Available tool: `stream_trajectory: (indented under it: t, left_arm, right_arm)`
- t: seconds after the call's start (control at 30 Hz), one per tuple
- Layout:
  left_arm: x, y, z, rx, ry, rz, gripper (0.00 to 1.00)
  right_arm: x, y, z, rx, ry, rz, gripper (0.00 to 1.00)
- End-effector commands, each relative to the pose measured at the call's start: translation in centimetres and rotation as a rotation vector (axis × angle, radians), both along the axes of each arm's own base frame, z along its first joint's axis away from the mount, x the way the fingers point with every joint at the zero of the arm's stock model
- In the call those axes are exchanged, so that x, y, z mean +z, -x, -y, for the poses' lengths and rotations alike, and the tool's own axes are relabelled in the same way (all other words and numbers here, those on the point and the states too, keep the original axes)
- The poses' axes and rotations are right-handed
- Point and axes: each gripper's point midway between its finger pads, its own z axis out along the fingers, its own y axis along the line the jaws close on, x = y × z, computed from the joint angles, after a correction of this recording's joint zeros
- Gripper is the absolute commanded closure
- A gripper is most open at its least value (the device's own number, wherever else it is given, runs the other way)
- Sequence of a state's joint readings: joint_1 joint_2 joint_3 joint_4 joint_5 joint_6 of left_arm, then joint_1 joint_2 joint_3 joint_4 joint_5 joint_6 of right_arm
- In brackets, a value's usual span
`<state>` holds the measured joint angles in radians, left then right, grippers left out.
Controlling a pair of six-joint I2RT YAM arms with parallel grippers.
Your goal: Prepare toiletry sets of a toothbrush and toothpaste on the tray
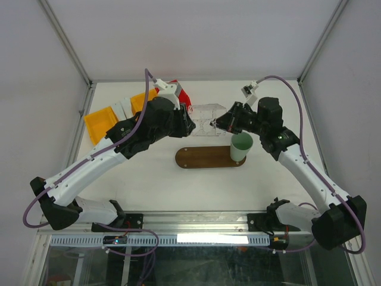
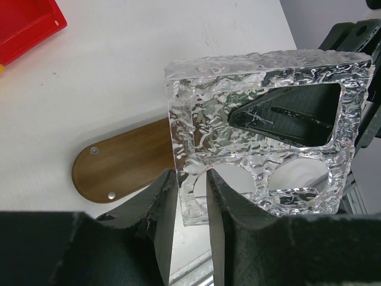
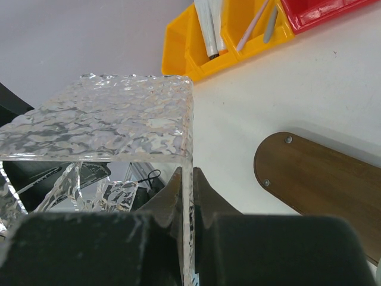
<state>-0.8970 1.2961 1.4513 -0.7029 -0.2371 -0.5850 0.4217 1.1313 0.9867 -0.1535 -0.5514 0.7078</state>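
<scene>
The dark brown oval tray (image 1: 199,158) lies on the white table; it also shows in the left wrist view (image 2: 119,167) and the right wrist view (image 3: 315,179). A clear textured acrylic holder (image 1: 205,116) hangs above the table behind the tray, held by my right gripper. My left gripper (image 1: 193,125) (image 2: 190,185) is closing on the holder's left wall (image 2: 256,119). My right gripper (image 1: 221,122) (image 3: 186,185) is shut on its thin right wall (image 3: 119,119). Pale tubes (image 3: 209,27) and a thin stick (image 3: 253,27) lie in the yellow bins.
A mint-green cup (image 1: 241,146) stands on the tray's right end. Yellow bins (image 1: 101,122) (image 3: 190,56) sit at the back left with a red bin (image 1: 183,95) (image 2: 24,24) beside them. Frame posts stand at the far corners.
</scene>
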Motion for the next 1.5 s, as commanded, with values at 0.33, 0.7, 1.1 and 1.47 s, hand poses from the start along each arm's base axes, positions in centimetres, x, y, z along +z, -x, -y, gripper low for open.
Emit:
stream_trajectory:
  t: [0.33,0.7,1.1,1.47]
  left_arm:
    - [2.4,-0.2,-0.3,0.027,0.040,0.055,0.91]
    - [2.7,0.0,-1.9,0.088,0.046,0.048,1.00]
    - [-0.5,0.2,-5.9,0.253,-0.034,-0.017,1.00]
    - [-7.6,-1.9,-2.5,0.310,-0.181,-0.196,1.00]
  right_arm:
    - [2.6,-0.8,-1.0,-0.001,-0.063,0.063,0.97]
    - [1.8,-1.4,-0.6,-0.031,-0.004,0.034,0.61]
    - [4.2,-1.8,6.0,-0.265,0.222,0.139,0.19]
    - [6.4,-0.7,17.6,-0.685,0.554,0.291,0.01]
